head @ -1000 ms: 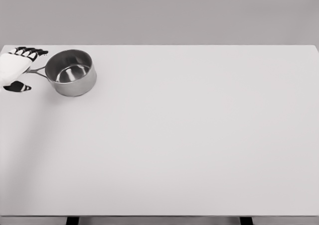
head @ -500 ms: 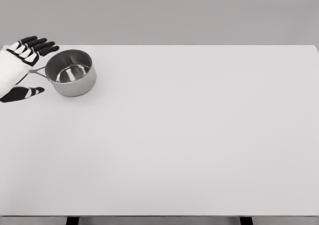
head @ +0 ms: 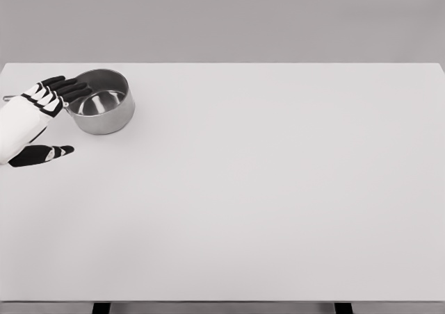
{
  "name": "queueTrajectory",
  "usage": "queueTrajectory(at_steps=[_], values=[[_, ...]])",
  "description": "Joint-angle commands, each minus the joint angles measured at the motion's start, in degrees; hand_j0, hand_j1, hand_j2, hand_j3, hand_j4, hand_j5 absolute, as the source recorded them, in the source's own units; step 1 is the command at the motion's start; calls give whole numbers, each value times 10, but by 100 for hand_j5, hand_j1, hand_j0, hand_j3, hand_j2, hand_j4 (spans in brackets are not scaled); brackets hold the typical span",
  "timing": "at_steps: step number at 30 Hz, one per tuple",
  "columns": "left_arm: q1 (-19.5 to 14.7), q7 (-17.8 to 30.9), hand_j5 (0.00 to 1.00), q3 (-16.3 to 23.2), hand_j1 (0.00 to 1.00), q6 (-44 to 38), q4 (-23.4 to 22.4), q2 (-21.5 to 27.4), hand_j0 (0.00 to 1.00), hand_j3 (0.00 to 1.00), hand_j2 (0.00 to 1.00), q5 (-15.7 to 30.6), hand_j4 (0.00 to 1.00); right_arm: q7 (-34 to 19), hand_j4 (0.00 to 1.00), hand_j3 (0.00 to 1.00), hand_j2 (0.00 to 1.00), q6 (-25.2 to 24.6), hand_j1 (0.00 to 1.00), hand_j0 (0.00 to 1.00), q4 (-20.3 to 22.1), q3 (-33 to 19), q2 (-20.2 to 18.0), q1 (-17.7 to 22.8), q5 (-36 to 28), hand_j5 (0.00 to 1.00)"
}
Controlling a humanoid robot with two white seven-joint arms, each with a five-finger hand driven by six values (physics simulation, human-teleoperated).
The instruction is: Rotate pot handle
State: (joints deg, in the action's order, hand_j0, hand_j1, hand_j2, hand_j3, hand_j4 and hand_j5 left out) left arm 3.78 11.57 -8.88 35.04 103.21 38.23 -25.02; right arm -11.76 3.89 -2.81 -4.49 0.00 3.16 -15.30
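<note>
A steel pot (head: 101, 100) stands upright at the far left of the white table (head: 264, 189). Its thin handle points left and is almost wholly hidden behind my left hand; only its end (head: 6, 98) peeks out near the table's left edge. My left hand (head: 69, 118) is open, with its black fingers (head: 68, 89) stretched over the handle's root and up to the pot's left rim. The thumb (head: 43, 154) is spread out toward the front, apart from the pot. I cannot tell whether the fingers touch the pot.
The table's far edge runs just behind the pot, and its left edge lies close to my hand. Two dark table legs (head: 101, 308) show below the front edge.
My left hand has moved right and slightly forward, from beside the handle to over it, its fingers now reaching the pot's rim. The pot has stayed in place.
</note>
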Motion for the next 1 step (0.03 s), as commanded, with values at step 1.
queueTrajectory(at_steps=[1], values=[[0,0,100,0,100,0,1,-3,100,100,100,5,100,0,100,100,100,1,100,100,0,0,0,0,0,100]])
